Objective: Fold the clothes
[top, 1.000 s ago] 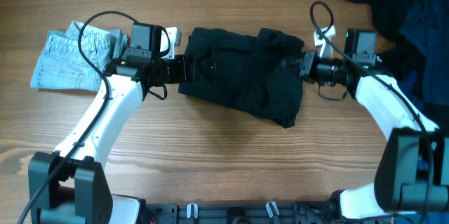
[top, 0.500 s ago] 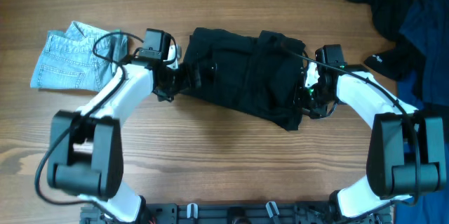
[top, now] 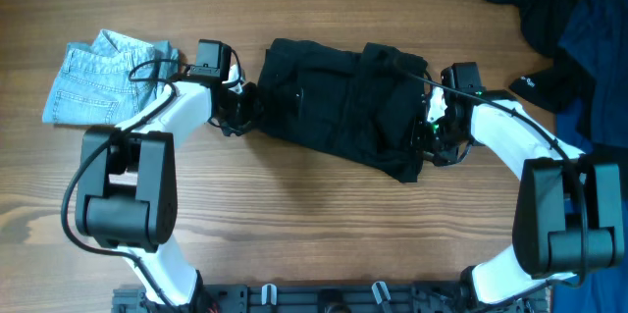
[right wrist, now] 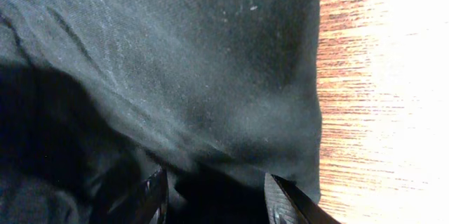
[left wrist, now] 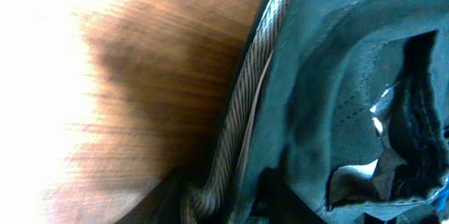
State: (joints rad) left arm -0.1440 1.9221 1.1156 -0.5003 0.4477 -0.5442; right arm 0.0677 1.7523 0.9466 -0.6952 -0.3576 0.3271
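Large black shorts (top: 339, 107) lie spread across the middle of the table. My left gripper (top: 245, 109) is at their left edge. In the left wrist view it (left wrist: 221, 206) is closing on the ribbed pale grey waistband (left wrist: 238, 126), which bunches between the two dark fingers (left wrist: 161, 199). My right gripper (top: 424, 136) is at the shorts' right edge. In the right wrist view it (right wrist: 219, 197) stands open, its fingertips (right wrist: 287, 199) either side of a fold of black cloth (right wrist: 175, 76).
Small light-blue denim shorts (top: 98, 82) lie folded at the far left, just behind the left arm. A heap of black and blue garments (top: 559, 28) fills the back right corner. Bare wooden table (top: 294, 215) lies in front of the shorts.
The left gripper has slid onto the shorts' left edge and is closing on the waistband. The right gripper came in to the right edge, opened, and has held still since.
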